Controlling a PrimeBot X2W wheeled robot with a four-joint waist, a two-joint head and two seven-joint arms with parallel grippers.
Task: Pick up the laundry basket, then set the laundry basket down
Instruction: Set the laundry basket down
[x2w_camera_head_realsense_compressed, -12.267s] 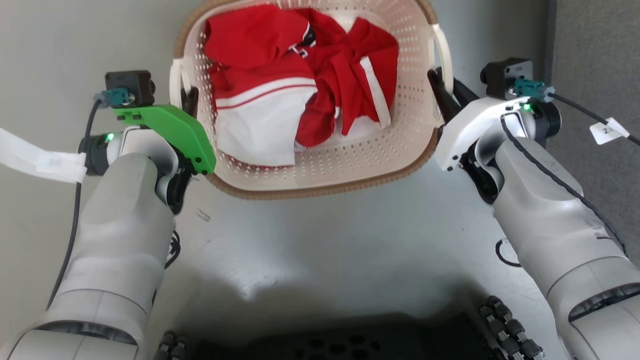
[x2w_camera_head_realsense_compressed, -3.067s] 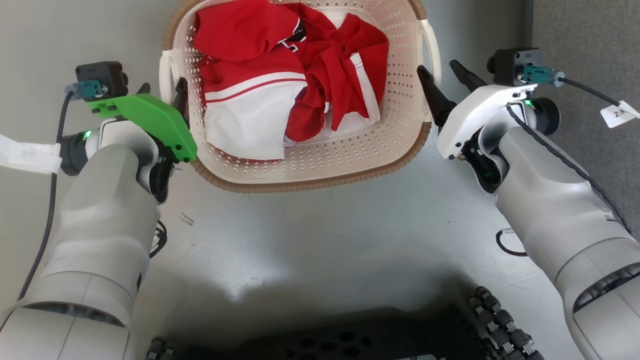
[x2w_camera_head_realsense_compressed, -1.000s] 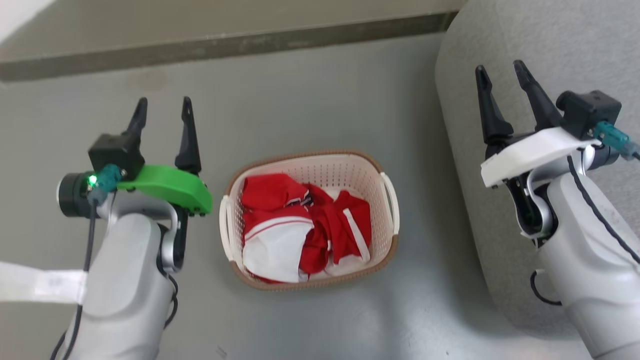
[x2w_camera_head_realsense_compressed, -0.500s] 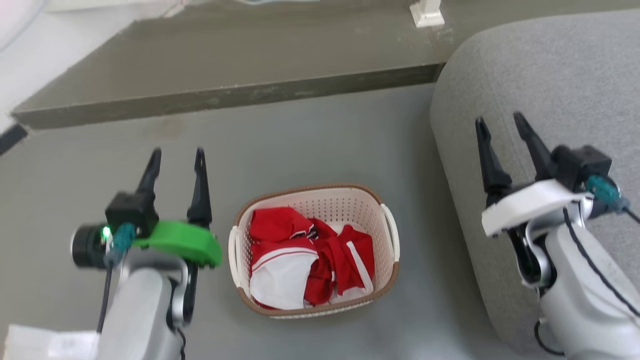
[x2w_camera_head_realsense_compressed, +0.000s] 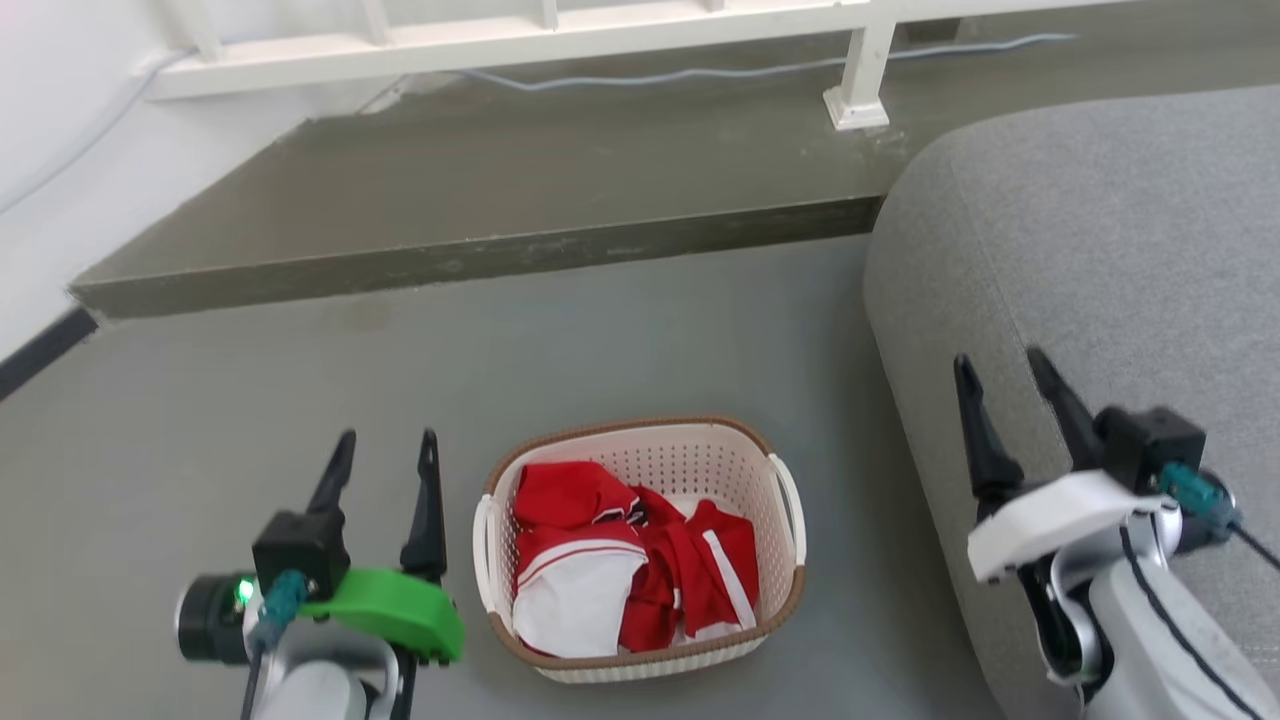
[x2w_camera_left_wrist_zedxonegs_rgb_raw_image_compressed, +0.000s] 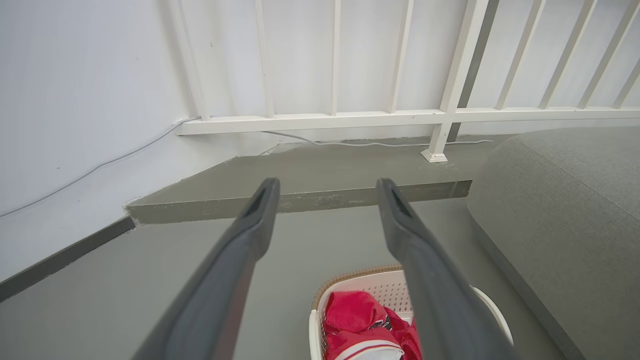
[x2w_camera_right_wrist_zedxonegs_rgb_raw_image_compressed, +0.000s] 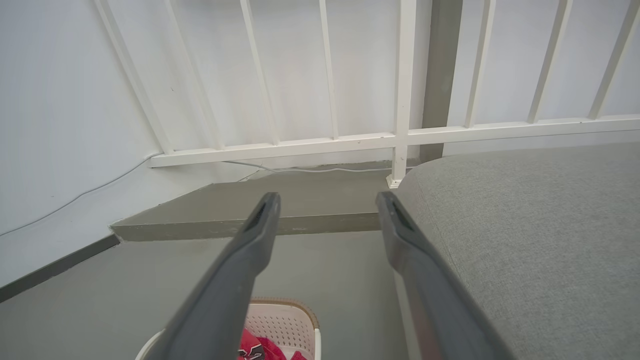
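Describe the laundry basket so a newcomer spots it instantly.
Start at the big grey sofa on the right. On the floor left of it stands the laundry basket: cream perforated plastic, brown rim, the only thing holding red-and-white clothes.

A home — grey fabric sofa (x2w_camera_head_realsense_compressed: 1100, 250), white railing (x2w_camera_head_realsense_compressed: 500, 45), laundry basket (x2w_camera_head_realsense_compressed: 640, 432).

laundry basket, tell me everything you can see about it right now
The laundry basket is a cream-white, rounded rectangular tub of perforated plastic with a brown woven-look rim and a white handle on each side. It stands upright on the grey floor, apart from the grey upholstered seat, holding crumpled red and white clothing. The left gripper and right gripper are open and clear of it, one on each side.
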